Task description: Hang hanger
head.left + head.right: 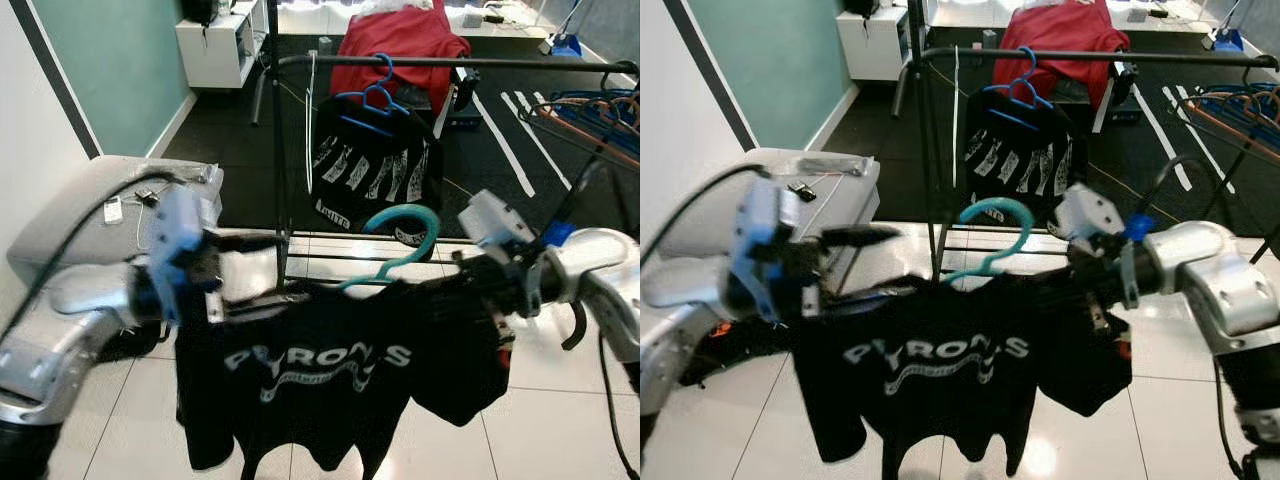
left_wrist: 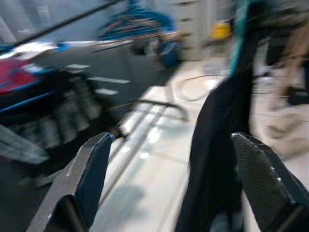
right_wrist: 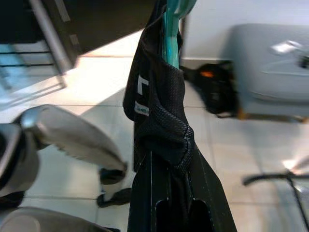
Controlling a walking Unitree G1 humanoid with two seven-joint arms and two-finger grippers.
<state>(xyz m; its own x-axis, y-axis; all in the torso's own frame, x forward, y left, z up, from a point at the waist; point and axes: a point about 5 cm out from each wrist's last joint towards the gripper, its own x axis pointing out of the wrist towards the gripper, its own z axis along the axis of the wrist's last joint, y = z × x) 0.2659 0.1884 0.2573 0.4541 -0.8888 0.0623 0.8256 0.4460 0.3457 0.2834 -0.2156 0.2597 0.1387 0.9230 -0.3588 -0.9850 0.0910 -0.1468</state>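
Shirt (image 1: 330, 390) on teal hanger (image 1: 400, 240) hangs btwn both grippers, long axis 9–3 o'clock. R gripper (image 3: 166, 130) clamped on its shoulder; L gripper (image 2: 169, 183) spread open, cloth between the fingers. Rail (image 1: 450, 62) at 12, hook pts that way; R arm nearer.

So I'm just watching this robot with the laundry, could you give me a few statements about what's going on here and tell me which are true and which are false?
1. The black T-shirt held up by the robot hangs on a teal hanger. True.
2. The clothes rail has nothing on it. False: a dark garment on a blue hanger already hangs there.
3. The right gripper is shut on the black T-shirt. True.
4. The teal hanger's hook is over the rail. False: it is below the rail, not yet hung.
5. The left gripper is shut tight. False: its fingers are spread, with the shirt between them.
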